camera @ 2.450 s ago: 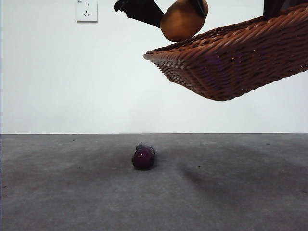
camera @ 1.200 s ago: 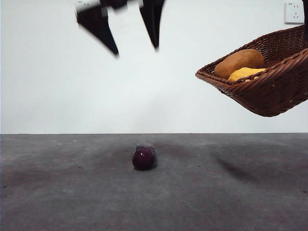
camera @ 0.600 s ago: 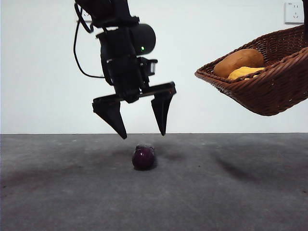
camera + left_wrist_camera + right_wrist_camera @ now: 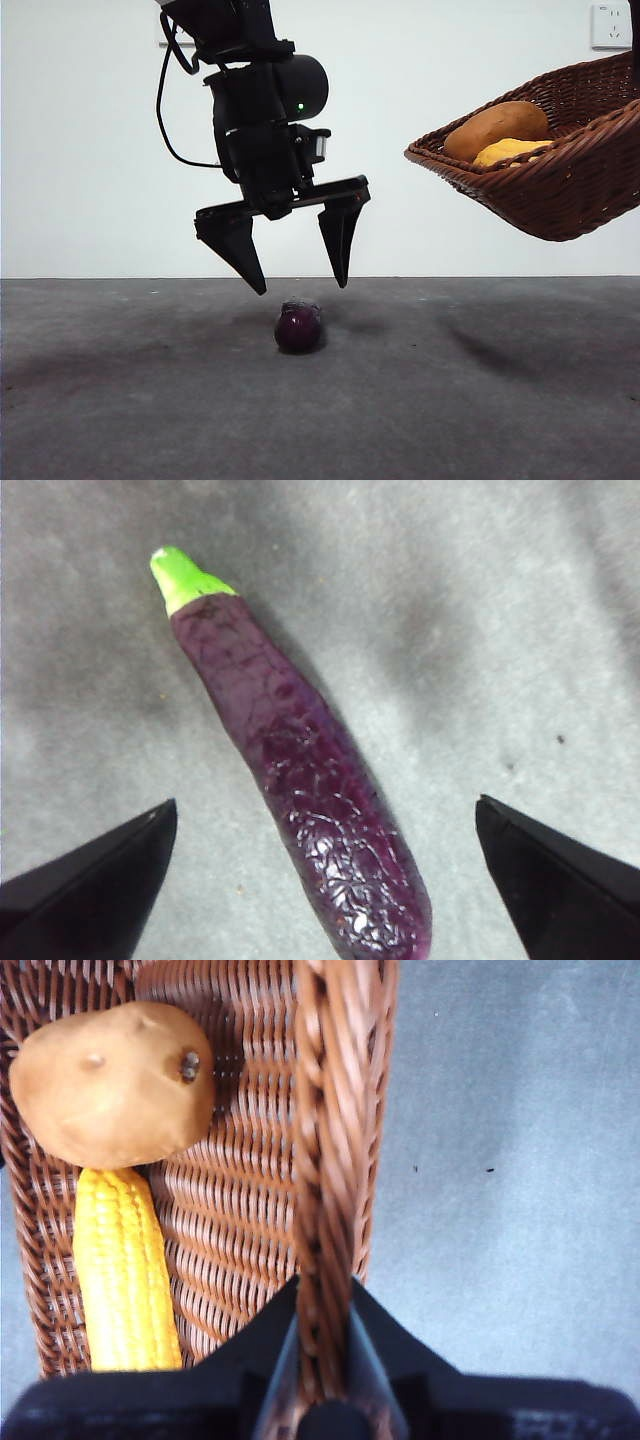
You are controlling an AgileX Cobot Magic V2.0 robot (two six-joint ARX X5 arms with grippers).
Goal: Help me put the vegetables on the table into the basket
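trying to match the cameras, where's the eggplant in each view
Front view: eggplant end-on on the table, centre, below the left gripper.
Left wrist view: eggplant lies diagonally between the open fingers.
Right wrist view: not in it.
Shared landmark: the left gripper's black fingers.

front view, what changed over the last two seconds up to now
The left gripper let the potato go into the basket, swung away and came down, jaws open, above the eggplant. The right gripper, shut on the basket's rim, moved it aside and tilted it. The eggplant stayed on the table; corn lies beside the potato.
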